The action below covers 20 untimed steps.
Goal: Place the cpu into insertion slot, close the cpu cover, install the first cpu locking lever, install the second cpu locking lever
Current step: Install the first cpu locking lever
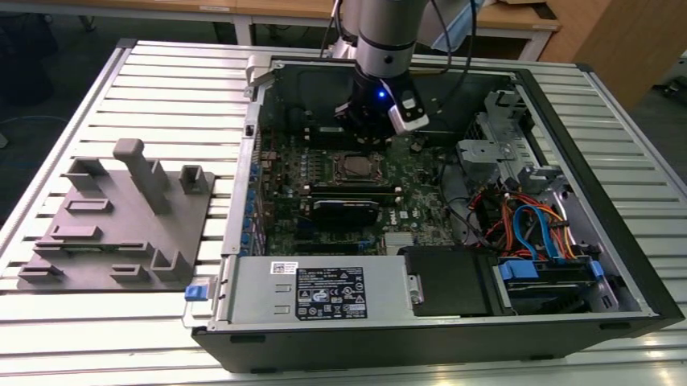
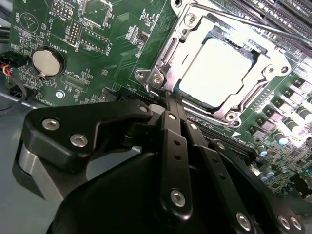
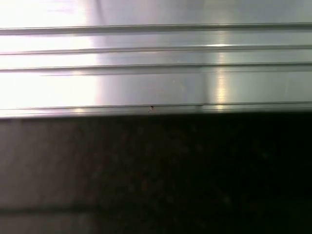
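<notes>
The cpu (image 2: 217, 72) lies flat in the insertion slot (image 2: 229, 116), its dull silver top bright under the light. The cpu cover (image 2: 171, 52) is down over it, and the chip shows through the cover's square window. A thin metal lever rod (image 2: 243, 24) runs along one side of the socket. My gripper (image 2: 168, 100) has its black fingers (image 2: 171, 141) pressed together, the tip right at one corner of the socket, with nothing visible between them. In the exterior view the gripper (image 1: 368, 135) hangs inside the open case just behind the cpu (image 1: 353, 166).
The open computer case (image 1: 601, 145) lies on a slatted metal table (image 1: 172, 72). A grey power-supply box (image 1: 322, 293) sits at the front and coloured cables (image 1: 532, 229) at the exterior view's right. A grey fixture block (image 1: 118, 213) lies beside the case. A coin battery (image 2: 47, 62) sits on the board.
</notes>
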{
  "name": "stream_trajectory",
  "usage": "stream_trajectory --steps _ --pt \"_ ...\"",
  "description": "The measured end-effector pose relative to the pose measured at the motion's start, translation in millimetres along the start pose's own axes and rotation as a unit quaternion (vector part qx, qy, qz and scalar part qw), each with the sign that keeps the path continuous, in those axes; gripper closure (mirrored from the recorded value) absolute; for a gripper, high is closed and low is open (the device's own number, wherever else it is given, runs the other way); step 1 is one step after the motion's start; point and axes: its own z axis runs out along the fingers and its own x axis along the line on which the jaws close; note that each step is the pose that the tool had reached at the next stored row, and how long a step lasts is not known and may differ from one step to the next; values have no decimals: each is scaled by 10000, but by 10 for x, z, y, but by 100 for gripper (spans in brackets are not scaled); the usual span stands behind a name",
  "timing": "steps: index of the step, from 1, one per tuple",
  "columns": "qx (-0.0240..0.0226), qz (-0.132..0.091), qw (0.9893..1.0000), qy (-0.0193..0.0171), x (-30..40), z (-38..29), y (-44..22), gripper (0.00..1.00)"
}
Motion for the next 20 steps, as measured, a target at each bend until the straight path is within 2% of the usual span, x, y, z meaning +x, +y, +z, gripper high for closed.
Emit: stream_trajectory --steps 3,12,20 --pt "-41 0 10000 0 -1 6 1 90" --pt "-216 2 9998 10 -1 4 0 90" --pt "-223 1 9998 9 -6 5 -4 90"
